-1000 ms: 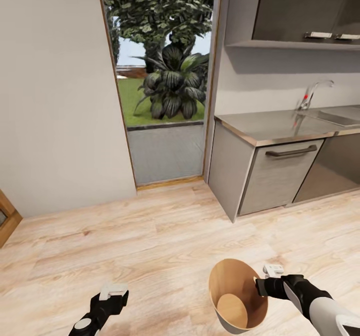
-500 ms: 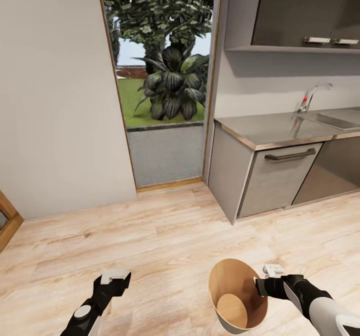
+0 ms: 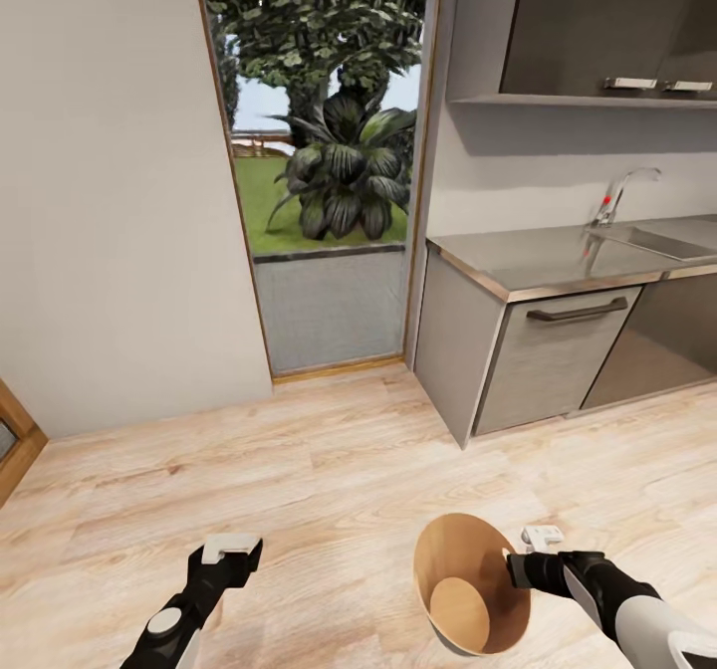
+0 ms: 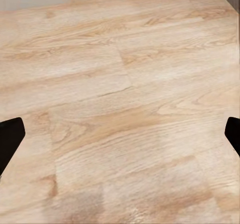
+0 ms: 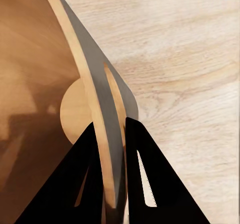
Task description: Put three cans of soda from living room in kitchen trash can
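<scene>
The tash can (image 3: 453, 574), grey outside and wood-brown inside, hangs tilted just above the wood floor at the lower right of the head view. Its bottom looks bare. My right gripper (image 3: 518, 569) is shut on its rim. In the right wrist view the two black fingers (image 5: 85, 179) pinch the thin bin wall (image 5: 92, 79) between them. My left gripper (image 3: 231, 550) hangs open over bare floor at the lower left; its fingertips (image 4: 10, 139) stand far apart. The cans of soda are out of view.
The kitchen counter (image 3: 538, 256) with sink (image 3: 662, 241) and faucet (image 3: 619, 191) stands ahead on the right, above grey cabinet fronts (image 3: 558, 350). Upper cabinets (image 3: 597, 22) hang above. An open doorway (image 3: 329, 211) leads to a garden. A wooden frame (image 3: 15, 440) sits at the left edge.
The whole picture has shifted slightly, so the camera moved. The left gripper sits a little higher in view. The right gripper still holds the bin's rim.
</scene>
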